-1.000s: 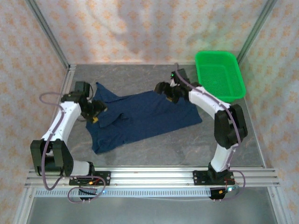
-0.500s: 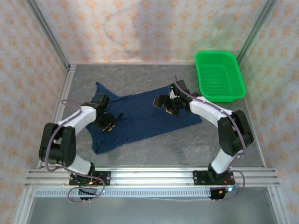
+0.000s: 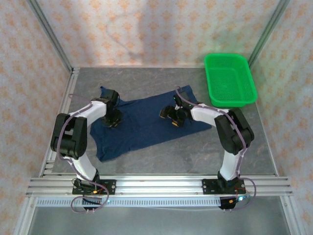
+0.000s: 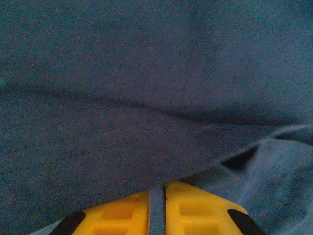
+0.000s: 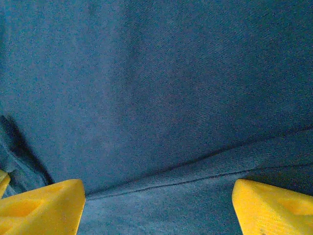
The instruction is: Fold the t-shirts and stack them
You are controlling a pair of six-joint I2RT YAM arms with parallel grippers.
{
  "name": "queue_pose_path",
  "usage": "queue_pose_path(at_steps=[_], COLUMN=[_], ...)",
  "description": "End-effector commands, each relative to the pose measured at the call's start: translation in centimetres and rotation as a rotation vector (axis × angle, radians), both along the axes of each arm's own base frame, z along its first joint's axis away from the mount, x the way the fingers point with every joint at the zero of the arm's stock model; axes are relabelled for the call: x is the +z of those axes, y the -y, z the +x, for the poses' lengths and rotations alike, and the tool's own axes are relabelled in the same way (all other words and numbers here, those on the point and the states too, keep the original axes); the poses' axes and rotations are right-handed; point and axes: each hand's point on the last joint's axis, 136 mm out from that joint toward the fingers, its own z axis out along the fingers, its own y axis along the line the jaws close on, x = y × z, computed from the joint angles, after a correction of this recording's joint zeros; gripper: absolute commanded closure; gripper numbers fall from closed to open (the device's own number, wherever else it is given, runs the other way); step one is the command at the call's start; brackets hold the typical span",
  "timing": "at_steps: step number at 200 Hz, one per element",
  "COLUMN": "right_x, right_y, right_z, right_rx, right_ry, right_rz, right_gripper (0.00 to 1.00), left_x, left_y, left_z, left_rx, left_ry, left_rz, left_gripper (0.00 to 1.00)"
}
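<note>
Left gripper (image 3: 113, 120) shifted rightward, now clamped on t-shirt (image 3: 146, 125); right gripper (image 3: 170, 115) apart.

The dark navy t-shirt (image 3: 142, 125) lay spread mostly flat across the middle of the grey counter (image 3: 195, 152), slanting from near left to far right, with soft creases and a rumpled left side

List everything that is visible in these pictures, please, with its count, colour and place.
t-shirt: one, dark navy blue, spread flat on the middle of the table.
basket: one, bright green mesh, far right corner of the table.
table: one, grey, under everything.
left gripper: one, yellow fingers, shut on the t-shirt near its left end.
right gripper: one, yellow fingers, open, low over the t-shirt's right part.
</note>
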Motion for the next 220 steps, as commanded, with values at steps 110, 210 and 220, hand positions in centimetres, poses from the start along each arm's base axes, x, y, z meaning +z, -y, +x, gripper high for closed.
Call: queue_pose_path(at_steps=[110,210,220], right_x=[1.5,-3.4,-4.1], right_y=[5.1,8.9,9.2], right_z=[0.6,-2.4,-3.7], right_rx=[-0.072,-0.187,-0.209], right_ry=[0.06,-0.073,-0.095], right_rz=[-0.161,-0.216,-0.225], right_gripper=[0.18,0.19,0.19], left_x=[10.4,-0.2,-0.9], left_y=[-4.7,-1.6,-2.2], left_z=[-1.0,-9.1,-9.6], left_rx=[0.077,0.031,0.051], left_ry=[0.154,-0.089,-0.113], left_rz=[0.152,0.092,0.08], left_gripper=[0.29,0.49,0.49])
